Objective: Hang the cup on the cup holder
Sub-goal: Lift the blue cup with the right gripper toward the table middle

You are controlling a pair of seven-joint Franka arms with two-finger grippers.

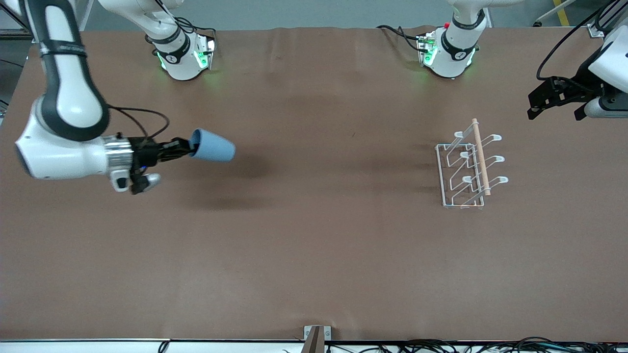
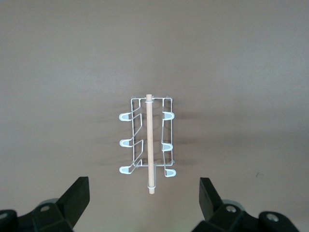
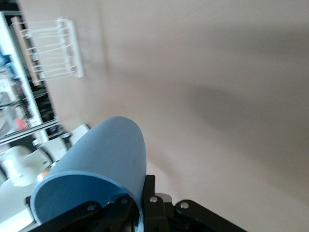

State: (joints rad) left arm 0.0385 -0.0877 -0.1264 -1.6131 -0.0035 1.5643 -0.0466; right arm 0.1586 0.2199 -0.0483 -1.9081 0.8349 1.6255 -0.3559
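Right gripper (image 1: 185, 147) pinches the rim of the light blue cup (image 1: 213, 145), held sideways above the table's right-arm end. Left gripper (image 1: 557, 100) waits, fingers spread, near the cup holder (image 1: 470, 164). Carrying is underway; next, bring the cup's mouth over a prong.

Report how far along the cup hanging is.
Done: the right claw has the cup pinched by its rim, lifted on its side above the table at the right arm's end. In hand: carrying it. Left: reaching the cup holder, whose prongs are all bare, and hanging it. The left claw waits open over the holder.
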